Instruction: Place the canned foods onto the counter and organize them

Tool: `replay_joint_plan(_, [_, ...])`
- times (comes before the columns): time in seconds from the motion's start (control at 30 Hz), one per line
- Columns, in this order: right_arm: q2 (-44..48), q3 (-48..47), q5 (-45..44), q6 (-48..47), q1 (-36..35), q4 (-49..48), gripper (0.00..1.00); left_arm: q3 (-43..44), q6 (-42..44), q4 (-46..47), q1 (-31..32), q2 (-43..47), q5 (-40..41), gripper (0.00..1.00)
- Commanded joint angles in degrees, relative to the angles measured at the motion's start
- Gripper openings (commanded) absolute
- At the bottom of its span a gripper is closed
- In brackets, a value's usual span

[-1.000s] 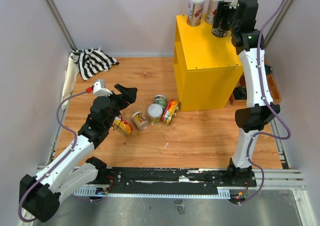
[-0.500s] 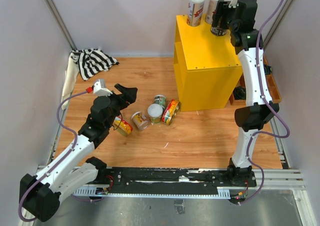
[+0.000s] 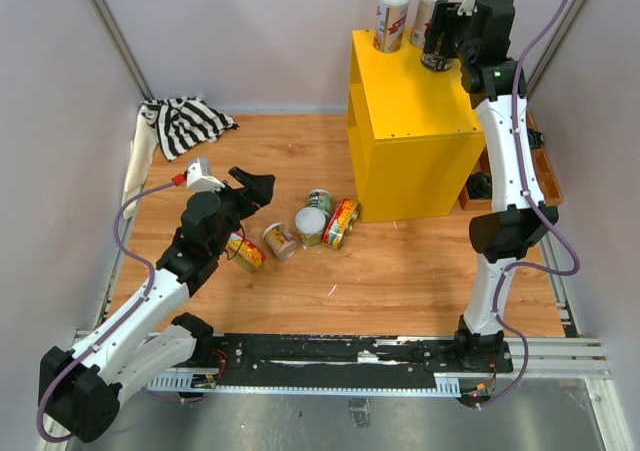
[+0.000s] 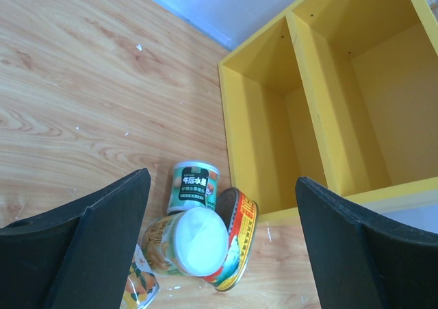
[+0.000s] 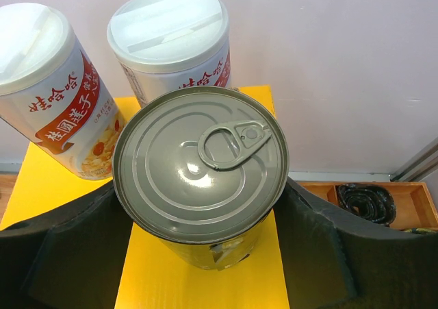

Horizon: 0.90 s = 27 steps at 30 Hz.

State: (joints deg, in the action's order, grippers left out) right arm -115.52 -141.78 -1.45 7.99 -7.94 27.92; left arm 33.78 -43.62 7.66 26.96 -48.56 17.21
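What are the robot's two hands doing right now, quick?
Left gripper: open, holding nothing.
Right gripper: closed on the metal-topped can, at the top of the yellow counter.

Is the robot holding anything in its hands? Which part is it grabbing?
The right hand grips the metal-topped can by its round sides, over the yellow counter. The left hand is open and holds nothing.

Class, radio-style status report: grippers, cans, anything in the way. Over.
Right gripper shut on metal-topped can at counter top. Left gripper open, above five loose cans. Nothing blocking.
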Motion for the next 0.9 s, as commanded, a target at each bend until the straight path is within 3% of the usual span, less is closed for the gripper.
replay_joint_plan(0.0, [-0.05, 0.44, 1.72, 2.37, 0.49, -1.70, 0.54, 1.64, -0.04, 1.91, -0.42, 0.49, -0.08, 0.92])
replay_joint_plan(0.37, [-0.05, 0.72, 1.74, 2.47, 0.36, -1.65, 0.82, 1.80, -0.11, 1.85, -0.41, 0.52, -0.07, 0.91])
replay_joint_plan(0.87, [0.77, 0.69, 1.45, 2.47, 0.25, -1.64, 0.89, 2.89, 0.42, 1.57, -0.42, 0.26, -0.12, 0.91])
